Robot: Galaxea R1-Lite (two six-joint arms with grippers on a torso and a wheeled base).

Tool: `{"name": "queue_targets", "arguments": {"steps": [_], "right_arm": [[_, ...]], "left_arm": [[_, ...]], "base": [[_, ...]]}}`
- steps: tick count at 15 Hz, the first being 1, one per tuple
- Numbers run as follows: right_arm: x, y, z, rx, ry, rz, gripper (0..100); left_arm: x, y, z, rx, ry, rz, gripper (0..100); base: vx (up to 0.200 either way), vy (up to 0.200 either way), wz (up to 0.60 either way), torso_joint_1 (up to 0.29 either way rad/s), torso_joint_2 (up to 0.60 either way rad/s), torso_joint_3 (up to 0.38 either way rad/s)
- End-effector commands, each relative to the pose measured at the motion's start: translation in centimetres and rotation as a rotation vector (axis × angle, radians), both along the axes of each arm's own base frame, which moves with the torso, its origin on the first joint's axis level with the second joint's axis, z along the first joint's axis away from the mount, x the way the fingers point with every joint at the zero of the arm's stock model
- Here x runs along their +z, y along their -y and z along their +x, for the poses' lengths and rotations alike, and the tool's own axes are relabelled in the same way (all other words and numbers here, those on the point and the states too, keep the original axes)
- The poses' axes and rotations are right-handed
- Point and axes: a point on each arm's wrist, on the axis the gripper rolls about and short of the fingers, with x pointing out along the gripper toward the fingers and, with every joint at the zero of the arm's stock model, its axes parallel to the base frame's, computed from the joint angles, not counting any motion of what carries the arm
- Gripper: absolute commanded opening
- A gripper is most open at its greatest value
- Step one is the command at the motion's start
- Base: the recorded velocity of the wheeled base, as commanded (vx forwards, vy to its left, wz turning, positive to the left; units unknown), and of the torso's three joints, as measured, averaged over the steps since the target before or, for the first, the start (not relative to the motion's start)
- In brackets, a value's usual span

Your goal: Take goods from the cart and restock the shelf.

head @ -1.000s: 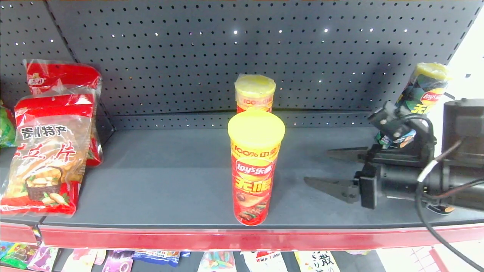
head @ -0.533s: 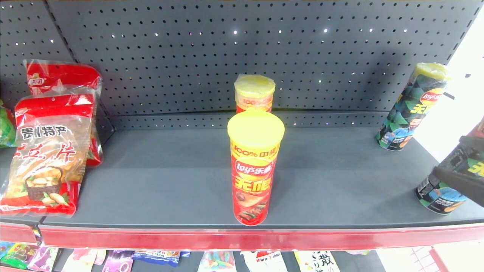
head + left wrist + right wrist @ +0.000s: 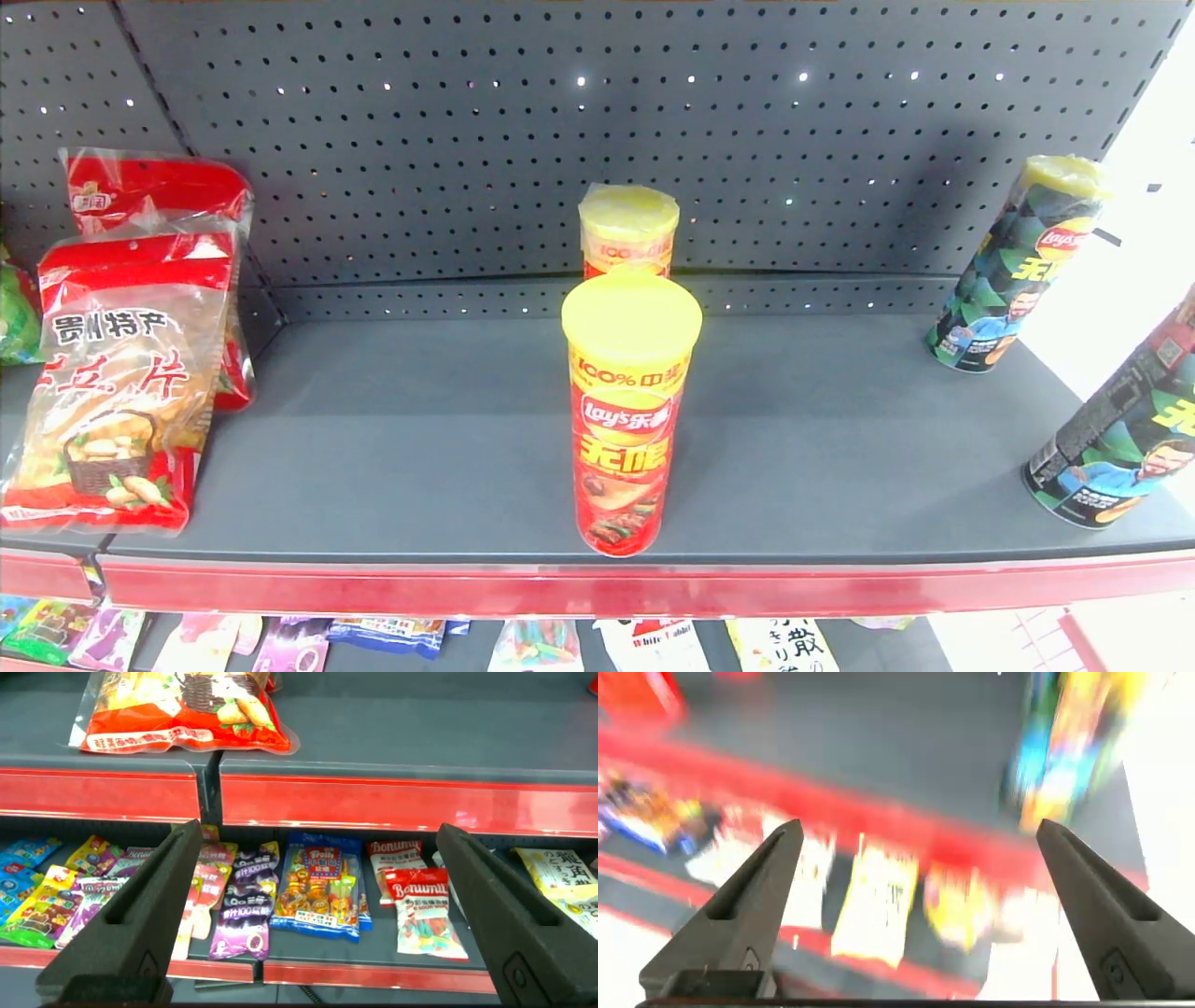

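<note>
The left arm's jaws stand wide apart with nothing between them. They face the lower tier of small bright sweet packets [image 3: 322,891], below the red front lip [image 3: 374,803] of the shelf. The right arm's jaws are also spread and empty. They are in front of the same red lip, with what looks like a dark can beyond them.

With both pairs of jaws empty and goods already standing on the grey metal shelf [image 3: 420,439], the step in hand appears to be the gap between one placement and the next. The next move would call for turning to the cart and closing on one more item. That item should then go on a bare stretch of shelf, and there is plenty on either side of the landmark can.

The landmark is the tall red cardboard chip can with a yellow plastic lid [image 3: 630,415], upright near the shelf's front edge at its middle.

- **Red cans:** two. The second red, yellow-lidded can [image 3: 628,229] stands directly behind the landmark, by the perforated back panel [image 3: 467,140].
- **Dark green-and-black patterned cans:** two, both well to the landmark's right. One [image 3: 1018,266] is towards the back and the other [image 3: 1116,439] is near the front edge.
- **Red-and-clear bags of potato slices:** two, well to the landmark's left. The front bag [image 3: 112,373] overlaps the rear one [image 3: 154,201].
- **Green packet:** a sliver [image 3: 14,317] shows farther left.

The sweet packets below are too many and too overlapped to count.
</note>
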Motion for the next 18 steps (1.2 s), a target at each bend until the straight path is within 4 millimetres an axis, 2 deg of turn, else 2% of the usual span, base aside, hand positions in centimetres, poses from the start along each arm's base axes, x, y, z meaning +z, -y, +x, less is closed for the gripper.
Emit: {"name": "queue_targets", "arguments": {"steps": [1,6,7,8,10,18], "right_arm": [[-1.3,0.0,-0.5,-0.009,0.007,0.023,100],[-1.4,0.1,-1.4,-0.064,0.124,0.049,100],[-1.6,0.4,-1.6,-0.148,0.141,0.053,100],[-2.2,0.4,-1.9,-0.182,0.134,0.065,100],[-2.1,0.4,-2.0,-0.212,0.146,0.124,100],[-2.1,0.5,-2.0,-0.244,0.149,0.155,100]], "left_arm": [[0.0,0.0,0.0,0.001,0.001,-0.001,100],[0.0,0.0,0.0,0.001,-0.001,-0.001,100],[0.0,0.0,0.0,0.001,-0.001,-0.001,100],[0.0,0.0,0.0,0.001,-0.001,-0.001,100],[0.0,0.0,0.0,0.001,-0.001,-0.001,100],[0.0,0.0,0.0,0.001,-0.001,-0.001,100]], "base": [[0.000,0.000,0.00,0.000,0.00,0.000],[0.000,0.000,0.00,0.000,0.00,0.000],[0.000,0.000,0.00,0.000,0.00,0.000],[0.000,0.000,0.00,0.000,0.00,0.000],[0.000,0.000,0.00,0.000,0.00,0.000],[0.000,0.000,0.00,0.000,0.00,0.000]]}}
